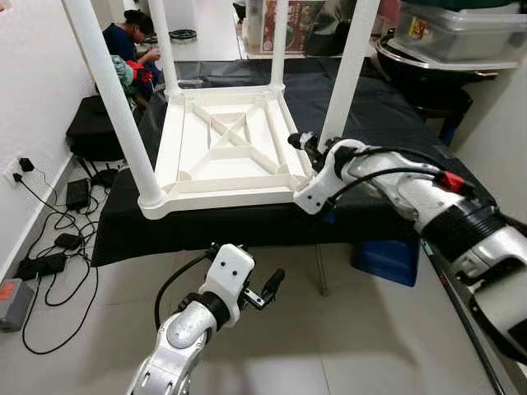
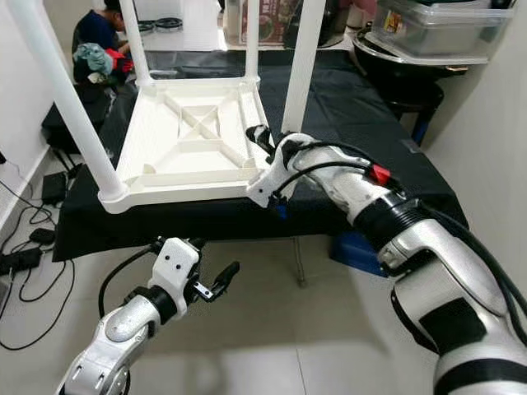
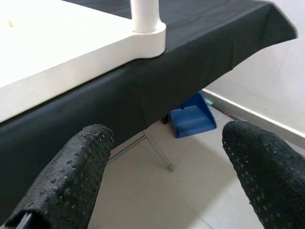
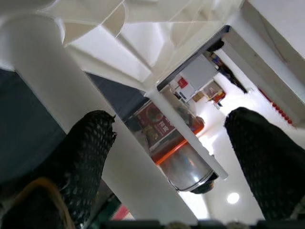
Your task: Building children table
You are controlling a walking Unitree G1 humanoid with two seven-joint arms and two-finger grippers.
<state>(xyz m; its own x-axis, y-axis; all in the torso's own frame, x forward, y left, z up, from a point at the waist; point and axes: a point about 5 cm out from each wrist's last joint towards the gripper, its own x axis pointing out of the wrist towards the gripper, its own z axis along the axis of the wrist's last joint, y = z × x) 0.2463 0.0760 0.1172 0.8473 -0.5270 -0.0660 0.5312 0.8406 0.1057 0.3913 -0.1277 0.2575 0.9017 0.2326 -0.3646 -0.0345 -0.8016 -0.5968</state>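
Observation:
The white children's table [image 1: 222, 148] lies upside down on a work table under a black cloth [image 1: 379, 115], its four legs pointing up. My right gripper [image 1: 303, 144] is at the base of the near right leg [image 1: 346, 74]. In the right wrist view its fingers [image 4: 90, 152] stand open, and that leg [image 4: 57, 100] runs close along one of them. My left gripper [image 1: 259, 290] hangs open and holds nothing, below and in front of the cloth's front edge. The left wrist view shows that corner and leg [image 3: 147, 19].
A blue dustpan [image 1: 387, 259] sits on the floor under the work table. Cables and adapters [image 1: 58, 239] lie along the left wall, with a black bag [image 1: 90, 127] behind them. A person [image 1: 128, 41] sits at the far left. A clear plastic bin [image 1: 461, 29] rests at the back right.

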